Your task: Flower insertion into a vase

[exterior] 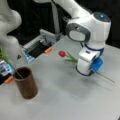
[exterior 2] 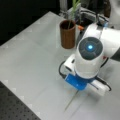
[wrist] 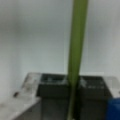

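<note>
A flower with a red bud (exterior: 62, 53), green leaves and a long thin stem (exterior: 106, 78) lies low over the grey table. My gripper (wrist: 73, 85) lifts it by the stem's middle. In the wrist view the green stem (wrist: 76, 45) runs between the two dark fingers (wrist: 52, 87), which press on it from both sides. In both front views the arm's white and blue hand (exterior: 86, 63) hides the fingertips. The brown vase (exterior: 26, 86) (exterior 2: 68, 33) stands upright and apart from the gripper, with a green leafy stalk (exterior 2: 73, 7) sticking out of it.
A grey box with a dark opening (exterior: 40, 46) sits at the table's back, an orange piece (exterior: 48, 50) beside it. Another orange piece (exterior: 8, 79) lies left of the vase. A dark perforated board (exterior 2: 15, 110) borders the table at a front view's bottom left.
</note>
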